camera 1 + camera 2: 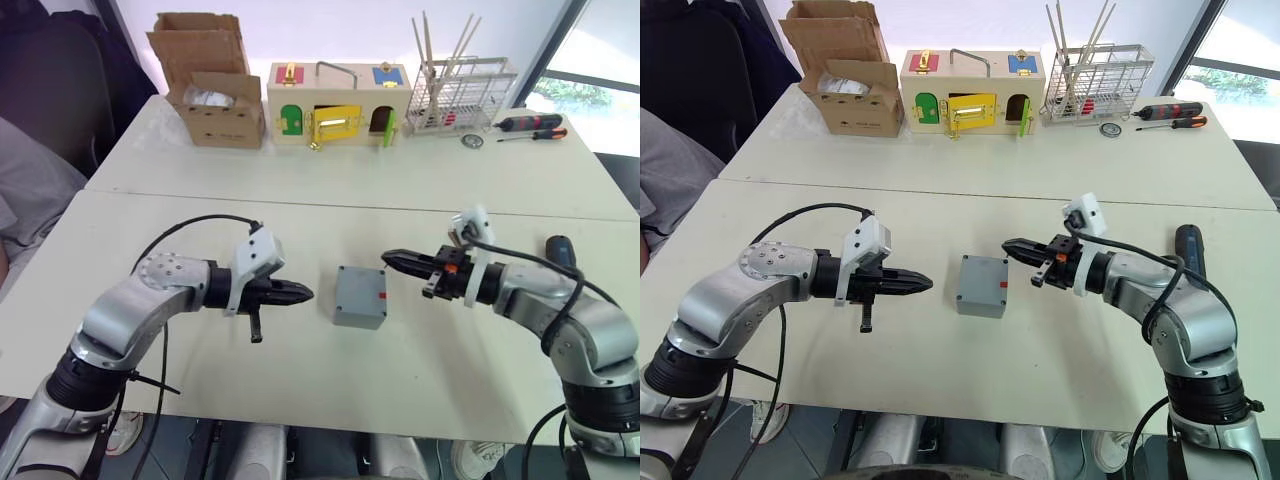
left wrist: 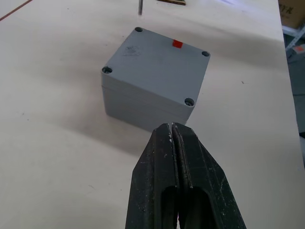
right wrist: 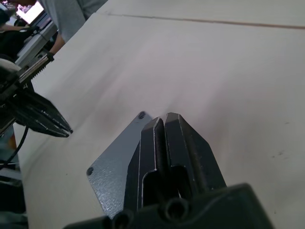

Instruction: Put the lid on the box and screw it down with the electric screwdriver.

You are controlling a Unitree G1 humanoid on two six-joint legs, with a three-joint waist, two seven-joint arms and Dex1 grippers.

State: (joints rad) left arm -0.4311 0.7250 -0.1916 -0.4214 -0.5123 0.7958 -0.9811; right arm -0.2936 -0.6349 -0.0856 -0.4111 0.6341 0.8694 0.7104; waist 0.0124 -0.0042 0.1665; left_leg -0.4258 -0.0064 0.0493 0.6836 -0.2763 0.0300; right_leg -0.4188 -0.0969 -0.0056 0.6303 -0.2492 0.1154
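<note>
Between the two grippers, on the near table, the box (image 1: 361,297) is seen with the lid (image 2: 157,62) already seated on it. The left gripper (image 1: 300,293) and right gripper (image 1: 393,260) are held closed and empty on either side. The electric screwdriver (image 1: 561,251), apparently untouched, lies beside the right arm; fetching it is judged the next move.

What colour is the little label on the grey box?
Red, on the box; the left wrist view shows it best.
</note>
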